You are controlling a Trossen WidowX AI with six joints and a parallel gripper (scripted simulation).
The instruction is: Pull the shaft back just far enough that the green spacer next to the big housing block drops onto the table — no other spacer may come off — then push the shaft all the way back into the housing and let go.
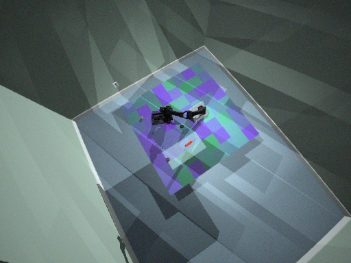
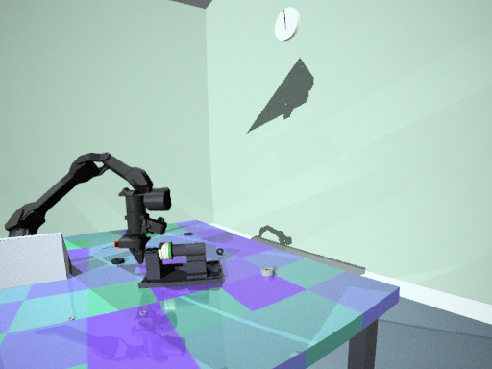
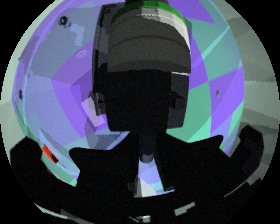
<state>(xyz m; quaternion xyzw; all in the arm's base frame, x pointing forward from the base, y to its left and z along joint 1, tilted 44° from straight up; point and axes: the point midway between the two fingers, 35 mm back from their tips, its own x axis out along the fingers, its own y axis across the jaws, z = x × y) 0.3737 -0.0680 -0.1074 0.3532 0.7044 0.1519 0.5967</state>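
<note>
The black metal-look gripper (image 2: 140, 258) (image 3: 143, 127) was closed on the dark round shaft (image 3: 146, 153). The thin green ring spacer (image 2: 170, 251) (image 3: 131, 7) sat up off the desk (image 2: 283, 326), between the cream ring spacers (image 2: 164, 251) and the dark cylindrical housing (image 2: 189, 249). Whatever filled the housing was hidden; the wrist view cut it off.

- Green spacer (image 2: 171, 251) (image 3: 131, 8): thin ring, upright, in place against dark housing block (image 2: 191, 250) (image 3: 147, 1).
- Pale spacers (image 2: 163, 251) (image 3: 149, 47): stacked beside it.
- Shaft (image 3: 146, 150): dark, end protruding, apparently level.
</note>
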